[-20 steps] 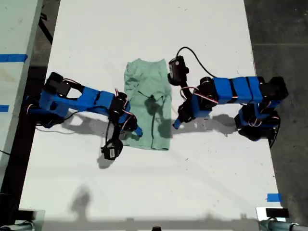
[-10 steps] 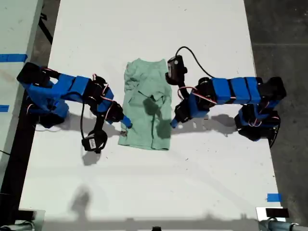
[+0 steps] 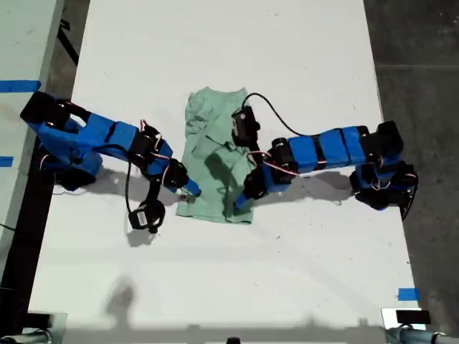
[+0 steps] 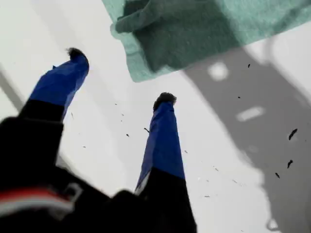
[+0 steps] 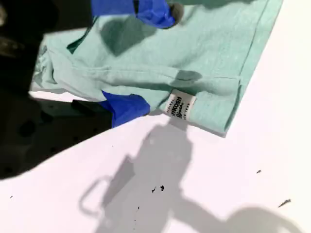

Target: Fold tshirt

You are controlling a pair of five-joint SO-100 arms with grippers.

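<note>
My first gripper (image 4: 119,77) is wide open, empty, just short of tshirt (image 4: 204,29) corner. My second gripper (image 5: 141,58) straddles the tshirt edge; grip unclear.

**Tshirt: partly folded, mid-bench**

Tshirt (image 3: 215,161) pale mint green, plain, no print. Lies flat-ish on white bench, folded lengthwise into a narrow strip w/ rumpled folds along the middle. Hem end toward exterior view's bottom. Small white side label near one hem corner, seen in second wrist view.

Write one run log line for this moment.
tshirt: rumpled | my first gripper: open, off cloth | my second gripper: open, straddling tshirt edge
</note>
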